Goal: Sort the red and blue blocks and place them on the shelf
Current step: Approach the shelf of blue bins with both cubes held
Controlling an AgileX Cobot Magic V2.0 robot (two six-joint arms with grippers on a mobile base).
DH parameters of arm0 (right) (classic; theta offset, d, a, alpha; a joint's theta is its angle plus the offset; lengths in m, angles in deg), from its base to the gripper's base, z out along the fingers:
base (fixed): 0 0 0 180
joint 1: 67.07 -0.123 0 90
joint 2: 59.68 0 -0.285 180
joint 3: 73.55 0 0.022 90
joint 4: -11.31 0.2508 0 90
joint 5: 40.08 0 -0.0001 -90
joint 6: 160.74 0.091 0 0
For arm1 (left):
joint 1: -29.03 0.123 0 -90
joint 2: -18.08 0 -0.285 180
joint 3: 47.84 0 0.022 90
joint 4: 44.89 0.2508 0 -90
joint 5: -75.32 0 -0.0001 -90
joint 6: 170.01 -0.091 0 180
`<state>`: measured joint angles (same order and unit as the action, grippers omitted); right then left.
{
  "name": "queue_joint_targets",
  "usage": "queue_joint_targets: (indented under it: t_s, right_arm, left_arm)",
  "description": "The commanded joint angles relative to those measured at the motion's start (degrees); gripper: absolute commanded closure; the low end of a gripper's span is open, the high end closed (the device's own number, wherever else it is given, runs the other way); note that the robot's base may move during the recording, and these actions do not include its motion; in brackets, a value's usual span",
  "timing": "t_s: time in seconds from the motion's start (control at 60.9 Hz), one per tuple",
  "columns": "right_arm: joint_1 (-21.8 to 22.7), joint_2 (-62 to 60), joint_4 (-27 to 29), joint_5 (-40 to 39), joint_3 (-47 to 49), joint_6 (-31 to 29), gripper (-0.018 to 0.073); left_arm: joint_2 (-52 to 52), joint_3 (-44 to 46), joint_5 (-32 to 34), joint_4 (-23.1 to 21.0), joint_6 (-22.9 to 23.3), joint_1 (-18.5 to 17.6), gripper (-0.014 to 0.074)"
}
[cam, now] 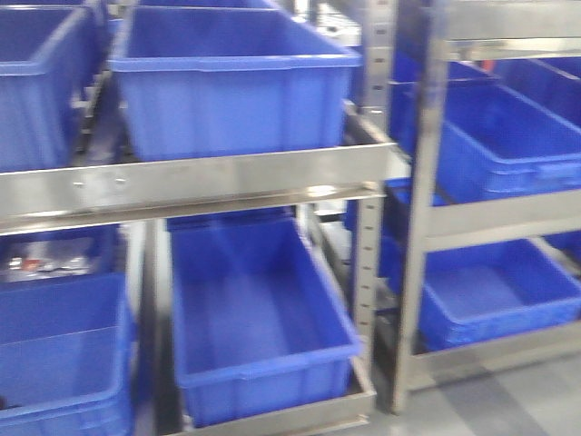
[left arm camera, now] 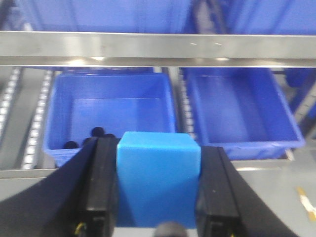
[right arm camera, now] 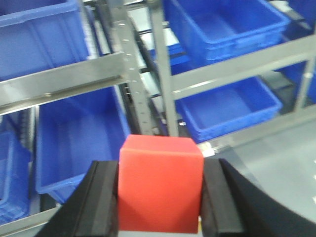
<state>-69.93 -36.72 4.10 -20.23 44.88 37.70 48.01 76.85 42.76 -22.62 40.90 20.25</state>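
Blue block (left arm camera: 158,182) sits clamped in the left gripper (left arm camera: 157,148) before a bin (left arm camera: 113,111) under the shelf rail (left arm camera: 158,47); red block (right arm camera: 160,192) sits clamped in the right gripper (right arm camera: 159,170) (neither is shelved yet). Reaching too high could knock one against that rail

In the front view, facing the shelf (cam: 209,182) from close by, looking slightly down into its bins (cam: 259,318). In the left wrist view, peering forward over the left gripper (left arm camera: 158,148) and blue block (left arm camera: 158,185), very near, under a rail (left arm camera: 158,49) into two lower bins. In the right wrist view, aiming past the right gripper (right arm camera: 159,170) and red block (right arm camera: 160,192) from farther back, at a tilt, sharing the post (right arm camera: 136,89) and lower bins with the front view.
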Motion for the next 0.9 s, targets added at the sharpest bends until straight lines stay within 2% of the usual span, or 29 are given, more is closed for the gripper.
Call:
queue_joint_targets:
  t_s: [0.0, 0.887]
  right_arm:
    - [0.27, 0.4, -0.78, -5.0, 1.6, -0.44, 0.0507]
    - [0.27, 0.4, -0.78, -5.0, 1.6, -0.44, 0.0507]
  left_arm:
    - [0.32, 1.69, 4.34, 1.04, 0.04, -0.1, 0.0474]
    - [0.32, 1.69, 4.34, 1.04, 0.04, -0.1, 0.0474]
